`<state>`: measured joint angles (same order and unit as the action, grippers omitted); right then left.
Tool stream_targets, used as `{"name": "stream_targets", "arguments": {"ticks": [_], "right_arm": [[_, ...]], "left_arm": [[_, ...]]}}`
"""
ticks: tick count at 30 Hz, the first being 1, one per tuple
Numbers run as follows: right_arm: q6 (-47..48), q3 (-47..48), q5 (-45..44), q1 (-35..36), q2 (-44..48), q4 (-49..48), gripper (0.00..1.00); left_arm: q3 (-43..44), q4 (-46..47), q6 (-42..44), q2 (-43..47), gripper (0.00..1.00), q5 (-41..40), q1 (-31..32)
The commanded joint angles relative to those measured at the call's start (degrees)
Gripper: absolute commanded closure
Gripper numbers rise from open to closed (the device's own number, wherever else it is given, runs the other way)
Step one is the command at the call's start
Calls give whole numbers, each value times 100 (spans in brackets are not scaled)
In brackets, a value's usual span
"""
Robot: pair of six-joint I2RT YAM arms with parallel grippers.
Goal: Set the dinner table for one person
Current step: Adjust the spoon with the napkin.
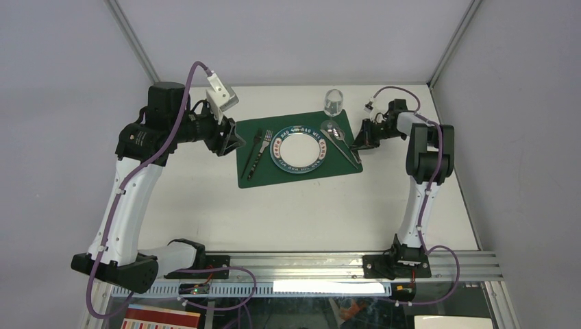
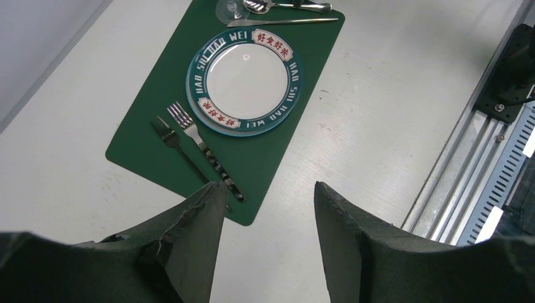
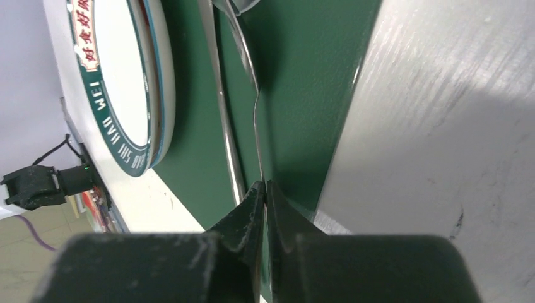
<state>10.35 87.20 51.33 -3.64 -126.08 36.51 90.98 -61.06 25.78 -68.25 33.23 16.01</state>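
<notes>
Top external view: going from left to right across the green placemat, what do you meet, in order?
dark fork → silver fork → plate → knife → spoon, held by the right gripper

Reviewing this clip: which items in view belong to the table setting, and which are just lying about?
Part of the job: dinner table, placemat, plate, two forks, knife, spoon pinched in the right tool, glass.
Lying about: striped card below the table's near edge.

Bright, even light; small glare spot on plate [image 2: 245,57], right claw [image 3: 265,189] softly blurred.
</notes>
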Motion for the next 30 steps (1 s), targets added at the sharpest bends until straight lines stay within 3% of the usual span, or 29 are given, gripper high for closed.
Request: {"name": "stream_targets", "arguments": {"ticks": [1,3,7,17,20,24,25,26,27,28,30], "right_arm": [[-206,51,-306,48,163,-407,85],[-264,-120,-464,52,314,-554,69],[-342,-358,-634,74,660,-832,62],[-272,-756,-807,35,1749,-1140,59],[-40,-756,-953,41,2078,-808,59],[325,-1049,-1662,12,2477,-499,67],[394,-1388,-1804,-14,2612,-645,71],[459,-1627,-1952,-22,2725,-796,78],[490,-1810,-2136,-27,2797,-915,93],[478,-1971,-2294,-31,2822,-1034,100],[549,-2133,-2248,-27,2751,-1057,100]], "left_arm": [[78,235,75,65,45,201,-65],[76,235,74,79,45,207,-62],[78,235,72,84,45,222,-61],[30,325,-9,135,46,-24,-63],[-162,691,-223,189,57,-762,-69],[-879,1321,-320,96,65,-1423,-67],[-1031,1413,-350,-33,77,-1373,-71],[-1158,1499,-434,-202,98,-1333,-71],[-1284,1658,-553,-360,100,-1350,-83],[-1435,1835,-621,-509,100,-1242,-107],[-1735,2364,-712,-807,100,-1218,-133]]}}
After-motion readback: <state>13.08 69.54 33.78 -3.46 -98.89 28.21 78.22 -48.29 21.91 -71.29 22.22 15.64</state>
